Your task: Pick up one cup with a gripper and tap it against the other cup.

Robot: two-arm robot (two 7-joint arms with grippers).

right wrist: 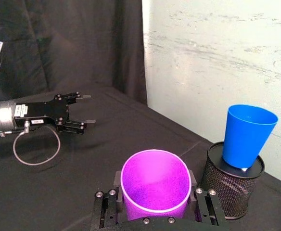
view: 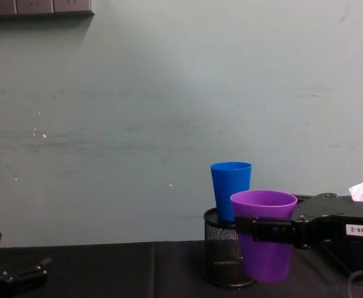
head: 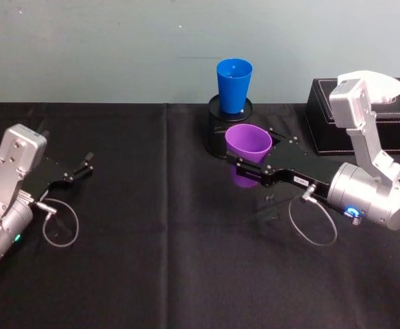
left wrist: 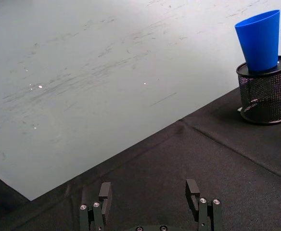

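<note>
Right gripper [head: 244, 168] is squeezing the purple cup [head: 248, 145] in its fingers. A hard bump would risk toppling the blue cup [head: 234, 83] off its perch, while left gripper [head: 83, 166] is waiting far off, fingers apart.

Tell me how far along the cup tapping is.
Done: the right gripper has jaws shut on the purple cup. In hand: it holds the cup near the blue cup standing on a mesh holder. Left: the tap; cups apart. The left gripper rests open, far left.
</note>
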